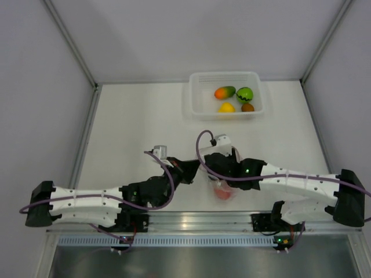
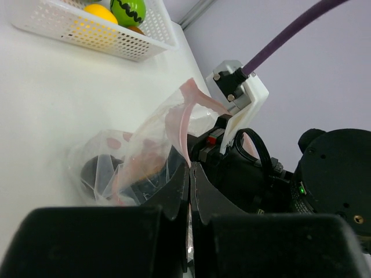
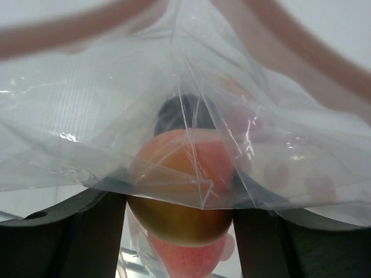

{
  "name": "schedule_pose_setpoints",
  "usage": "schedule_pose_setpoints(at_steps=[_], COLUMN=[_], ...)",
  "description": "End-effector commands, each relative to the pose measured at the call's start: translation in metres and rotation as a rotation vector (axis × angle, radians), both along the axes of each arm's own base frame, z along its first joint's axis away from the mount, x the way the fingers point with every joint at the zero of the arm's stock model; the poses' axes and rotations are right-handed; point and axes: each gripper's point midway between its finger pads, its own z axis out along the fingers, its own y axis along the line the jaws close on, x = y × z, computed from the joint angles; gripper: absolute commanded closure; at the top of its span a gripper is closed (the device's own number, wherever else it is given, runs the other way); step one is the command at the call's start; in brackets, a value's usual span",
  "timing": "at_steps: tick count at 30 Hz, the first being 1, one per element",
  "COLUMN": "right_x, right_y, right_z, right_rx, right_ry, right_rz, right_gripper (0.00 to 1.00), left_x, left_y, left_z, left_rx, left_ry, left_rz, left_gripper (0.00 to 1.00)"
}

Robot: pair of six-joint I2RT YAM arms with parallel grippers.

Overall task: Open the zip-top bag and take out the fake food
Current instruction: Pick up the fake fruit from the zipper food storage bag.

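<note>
The zip-top bag [image 1: 223,191] lies near the table's front edge, between my two grippers. My left gripper [image 2: 189,165] is shut on the bag's edge by the pink-red zip strip [image 2: 184,116]; in the top view my left gripper [image 1: 197,168] is just left of the bag. A dark purple fruit [image 2: 95,171] shows through the plastic. My right gripper [image 3: 179,202] is shut on a peach-orange fruit [image 3: 179,174] amid the bag's film [image 3: 87,127]. A pink-red fruit [image 3: 185,258] lies below it and a dark fruit [image 3: 174,113] behind it. In the top view my right gripper [image 1: 215,180] is at the bag.
A white perforated tray [image 1: 197,110] stands at the back right. It holds an orange-green mango [image 1: 225,92], a green fruit with black marks [image 1: 244,94], a yellow fruit [image 1: 226,108] and a brown fruit [image 1: 247,107]. Side walls border the table. The tray also shows in the left wrist view [image 2: 87,35].
</note>
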Motion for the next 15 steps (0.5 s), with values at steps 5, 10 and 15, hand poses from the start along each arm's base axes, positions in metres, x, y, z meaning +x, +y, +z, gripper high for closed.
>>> schedule_pose_setpoints(at_steps=[5, 10, 15], right_x=[0.006, 0.010, 0.013], right_y=[-0.032, -0.044, -0.048], right_z=[-0.005, -0.002, 0.003], right_rx=[0.006, 0.014, 0.037], right_ry=[-0.008, -0.018, -0.023], right_rz=[-0.018, -0.041, -0.050], right_gripper=[0.66, 0.66, 0.67], left_x=[0.009, 0.013, 0.015], left_y=[0.031, 0.056, 0.064], left_z=[0.015, 0.012, 0.003], left_rx=[-0.020, -0.001, 0.030], left_ry=[-0.019, -0.018, -0.010], left_rz=[0.102, 0.165, 0.189], left_gripper=[1.00, 1.00, 1.00])
